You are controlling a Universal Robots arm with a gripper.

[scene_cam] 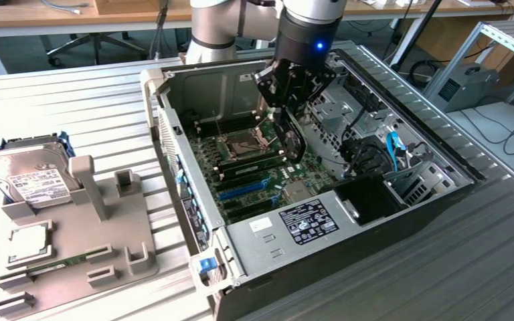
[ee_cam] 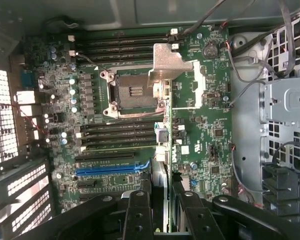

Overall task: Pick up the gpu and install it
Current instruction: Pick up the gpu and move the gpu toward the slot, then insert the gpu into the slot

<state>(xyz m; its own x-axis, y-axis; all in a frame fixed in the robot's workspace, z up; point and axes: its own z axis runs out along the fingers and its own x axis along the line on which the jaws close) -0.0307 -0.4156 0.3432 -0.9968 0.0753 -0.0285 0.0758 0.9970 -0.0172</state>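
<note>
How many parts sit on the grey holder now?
3: hard drive at the holder's back, processor in front of it, RAM stick nearest the front. Its posts may hide more.

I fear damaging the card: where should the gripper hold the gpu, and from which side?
By its upper long edge, from above, one finger on each flat face, as the gripper holds it now. The gpu hangs on edge over the motherboard, so its lower edge and silver bracket stay free.

This is a robotics lab: robot arm over an open computer case on a slatted metal bench, wooden desks behind, perhaps an office chair underneath.
</note>
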